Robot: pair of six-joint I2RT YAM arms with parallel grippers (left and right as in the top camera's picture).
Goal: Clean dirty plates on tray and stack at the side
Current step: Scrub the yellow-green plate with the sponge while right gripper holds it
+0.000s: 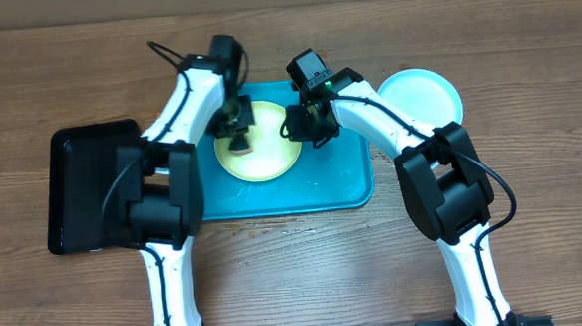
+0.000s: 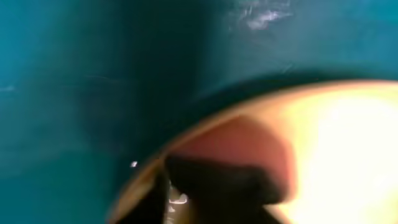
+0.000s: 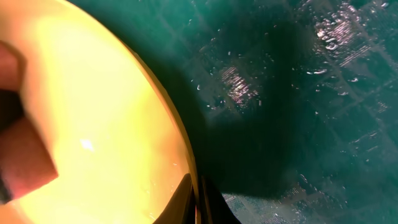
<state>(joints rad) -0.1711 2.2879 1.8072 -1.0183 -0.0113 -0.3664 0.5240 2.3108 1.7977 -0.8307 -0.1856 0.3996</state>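
The right claw (image 3: 198,202) is pinched shut on the rim of the yellow plate (image 1: 266,154), steadying it. The left claw (image 1: 238,136) hangs low over that plate's left edge, beside a pink pad (image 2: 249,146) that rests against the plate (open or closed, I cannot tell; the view is a blur). The plate sits on the tray (image 1: 342,185), so cleaning looks under way. A cyan plate (image 1: 422,96) lies just off the tray's right corner, probably done. Stacking the yellow one is yet to do.
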